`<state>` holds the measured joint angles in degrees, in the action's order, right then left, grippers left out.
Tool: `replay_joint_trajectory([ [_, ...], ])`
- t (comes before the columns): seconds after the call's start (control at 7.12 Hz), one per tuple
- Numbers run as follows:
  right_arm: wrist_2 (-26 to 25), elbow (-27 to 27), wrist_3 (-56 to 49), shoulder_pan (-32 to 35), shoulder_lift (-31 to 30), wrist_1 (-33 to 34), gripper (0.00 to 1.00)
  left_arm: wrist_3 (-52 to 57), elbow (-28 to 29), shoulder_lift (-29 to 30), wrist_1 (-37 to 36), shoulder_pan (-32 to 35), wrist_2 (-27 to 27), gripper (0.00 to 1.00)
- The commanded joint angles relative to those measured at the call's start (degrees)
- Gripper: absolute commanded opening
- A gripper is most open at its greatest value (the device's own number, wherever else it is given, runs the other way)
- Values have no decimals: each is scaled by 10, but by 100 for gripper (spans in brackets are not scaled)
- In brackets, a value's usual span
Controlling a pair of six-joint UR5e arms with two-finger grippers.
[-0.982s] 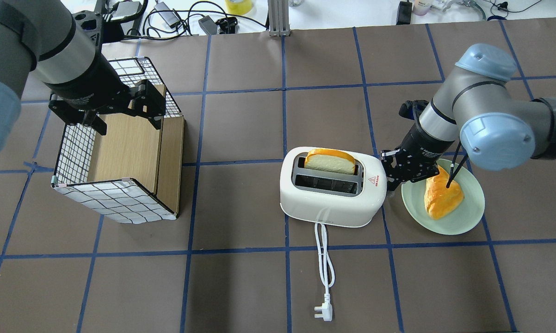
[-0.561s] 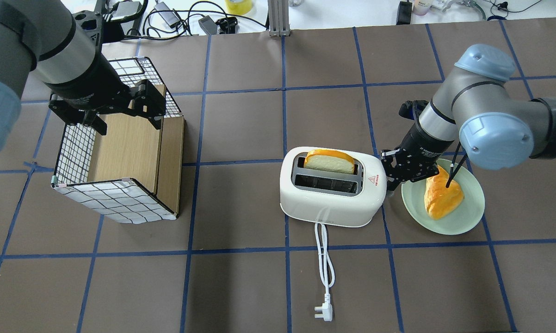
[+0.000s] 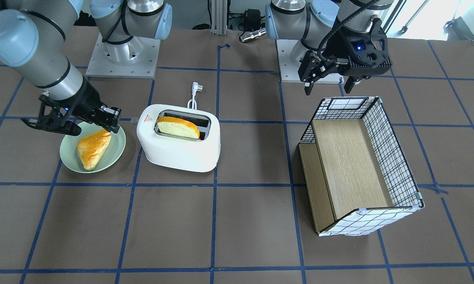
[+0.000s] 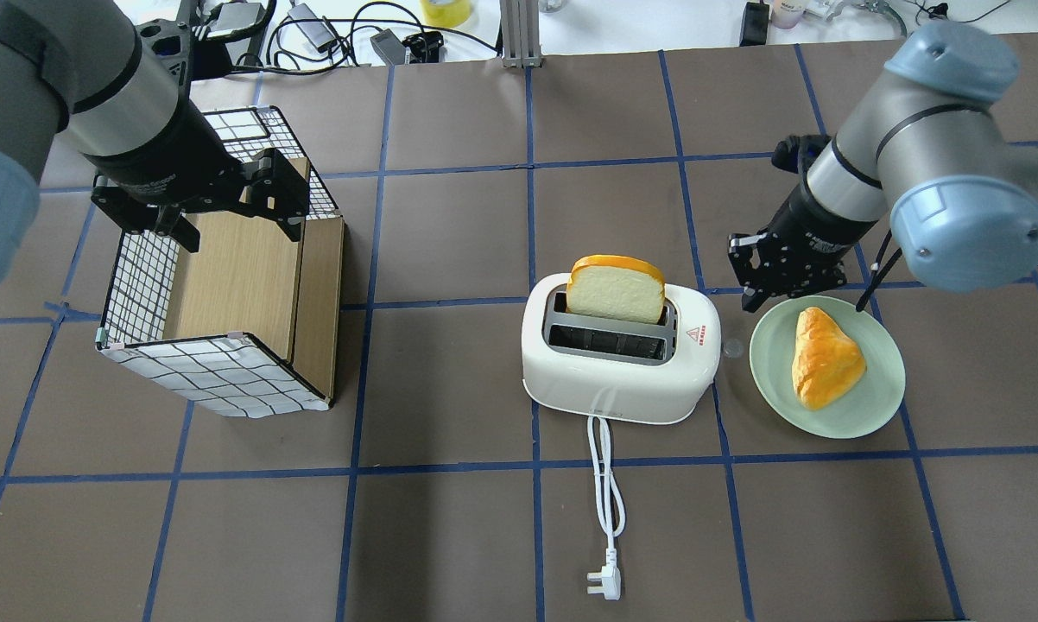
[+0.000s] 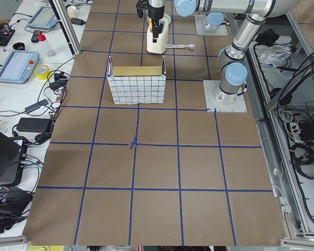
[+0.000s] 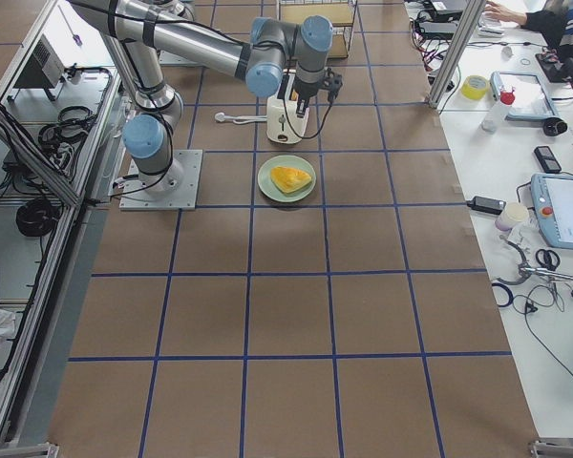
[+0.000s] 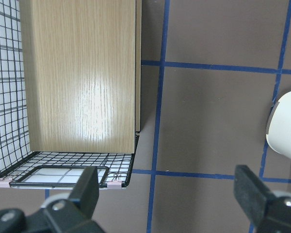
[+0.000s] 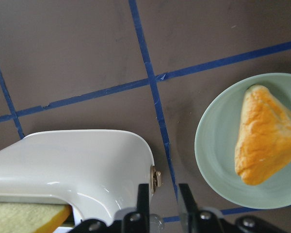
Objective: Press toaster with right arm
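Observation:
The white toaster [image 4: 618, 371] stands mid-table with a bread slice [image 4: 616, 289] standing high out of its far slot. Its red triangle mark faces the plate, and its grey knob [image 4: 731, 348] is on that end. My right gripper [image 4: 754, 299] hangs just beyond that end, above the table and apart from the toaster. In the right wrist view the gripper [image 8: 163, 199] has its fingers almost together and holds nothing, with the toaster [image 8: 77, 165] and knob [image 8: 155, 177] below. In the front view it [image 3: 111, 125] is beside the toaster [image 3: 178, 152]. My left gripper [image 4: 238, 231] is open and empty.
A pale green plate [image 4: 882, 397] with an orange pastry [image 4: 821, 358] lies right of the toaster, under my right wrist. The checked wire-and-wood box [image 4: 243, 276] lies on its side at the left, under my left gripper. The white cord [image 4: 605, 484] and plug [image 4: 604, 583] trail toward the near edge.
My right gripper has lifted off the toaster's end and drawn back, away from it. The bread slice has risen higher out of the slot. The left arm has not moved.

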<state>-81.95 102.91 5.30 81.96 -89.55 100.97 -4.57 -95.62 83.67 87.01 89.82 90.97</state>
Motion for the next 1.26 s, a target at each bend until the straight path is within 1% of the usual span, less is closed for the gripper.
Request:
replay_joint_trajectory([
  [0.0, -27, -129, 6, 3, -10, -94, 99, 0, 0, 0, 0, 0, 0, 100],
  [0.14, -30, -181, 6, 6, -9, -124, 100, 0, 0, 0, 0, 0, 0, 100],
  [0.28, -41, -198, 18, 20, -7, -139, 100, 0, 0, 0, 0, 0, 0, 100],
  [0.42, -58, -206, 68, 55, -9, -140, 100, 0, 0, 0, 0, 0, 0, 100],
  [0.56, -85, -203, 74, 96, -4, -135, 100, 0, 0, 0, 0, 0, 0, 100],
  [0.7, -91, -198, 78, 107, -4, -130, 100, 0, 0, 0, 0, 0, 0, 100],
  [1.12, -91, -197, 73, 107, -3, -129, 100, 0, 0, 0, 0, 0, 0, 100],
])
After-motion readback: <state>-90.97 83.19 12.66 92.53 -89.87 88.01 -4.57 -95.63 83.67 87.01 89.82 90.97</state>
